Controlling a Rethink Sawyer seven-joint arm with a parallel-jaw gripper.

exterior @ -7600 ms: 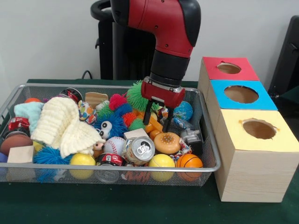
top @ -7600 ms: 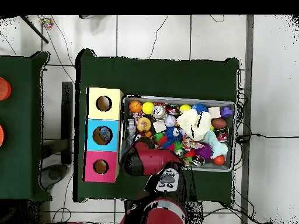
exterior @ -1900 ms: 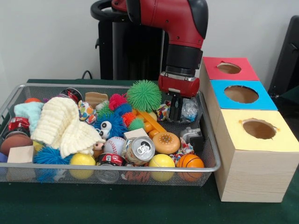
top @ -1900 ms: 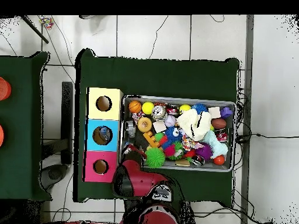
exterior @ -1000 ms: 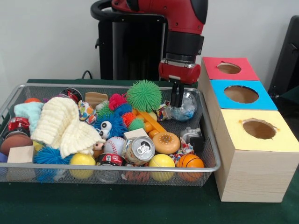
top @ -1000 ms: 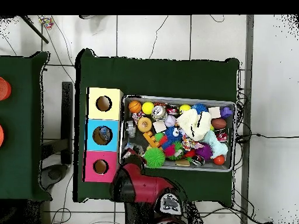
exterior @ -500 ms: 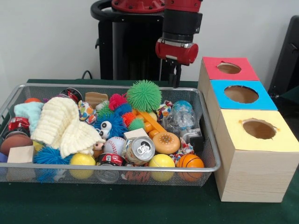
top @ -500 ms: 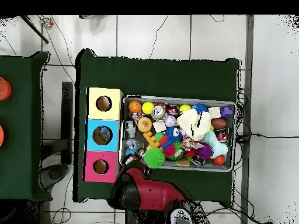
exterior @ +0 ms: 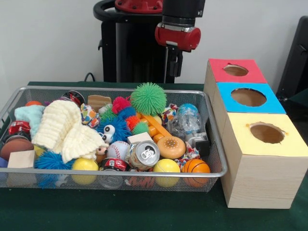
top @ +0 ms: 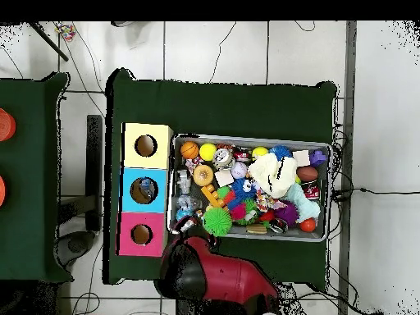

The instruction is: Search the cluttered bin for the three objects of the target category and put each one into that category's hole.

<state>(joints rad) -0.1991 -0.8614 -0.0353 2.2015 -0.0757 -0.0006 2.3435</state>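
Front view: low, close, slanting down across wire bin (exterior: 211, 144) and boxes (exterior: 262, 159) at right. Overhead view: high, straight down, distant. Shared: bin (top: 250, 138), boxes (top: 125, 190).

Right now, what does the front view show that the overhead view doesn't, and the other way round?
Only the front view shows the gripper hanging empty above the bin's far rim; whether it is open I cannot tell. It also shows the boxes' wooden sides.

Only the overhead view shows the white tiled floor, cables, a second green table and something inside the blue box's hole.

Both show the wire bin of toys, the green spiky ball and the red, blue and yellow boxes.
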